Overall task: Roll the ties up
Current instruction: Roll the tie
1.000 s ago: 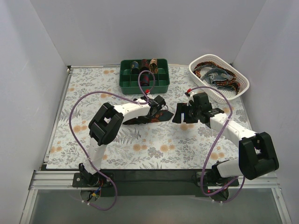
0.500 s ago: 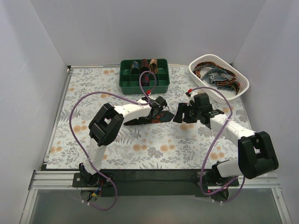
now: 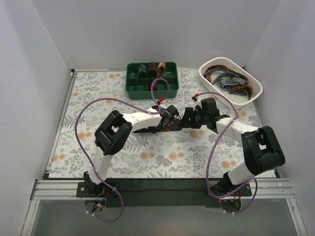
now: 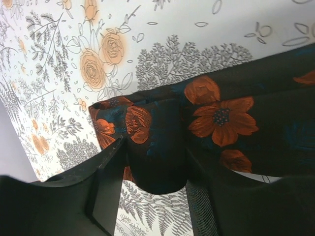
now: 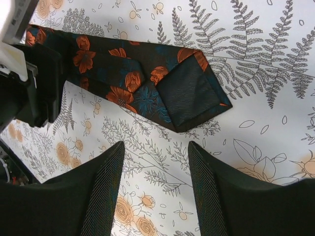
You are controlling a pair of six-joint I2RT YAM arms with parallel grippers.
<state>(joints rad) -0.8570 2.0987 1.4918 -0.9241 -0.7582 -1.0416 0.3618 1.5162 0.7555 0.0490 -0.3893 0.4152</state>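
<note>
A dark tie (image 4: 221, 115) with orange-red flowers lies on the floral tablecloth, mid-table in the top view (image 3: 143, 130). My left gripper (image 4: 156, 152) is shut on a folded-over part of this tie (image 4: 157, 162), and both fingers touch the fold's sides. My right gripper (image 5: 156, 147) hovers open over bare cloth with nothing between its fingers. The tie's pointed end (image 5: 189, 93), lining side up, lies just ahead of it. In the top view the left gripper (image 3: 171, 118) and the right gripper (image 3: 188, 119) stand close together.
A green compartment tray (image 3: 151, 93) at the back centre holds rolled ties (image 3: 150, 68). A white basket (image 3: 203, 73) at the back right holds loose ties (image 3: 229, 81). Purple cables loop over both arms. White walls enclose the table.
Both grippers' jaws have narrowed, the left onto the tie's fold. The right gripper has moved left towards the left gripper, which has shifted slightly right.
</note>
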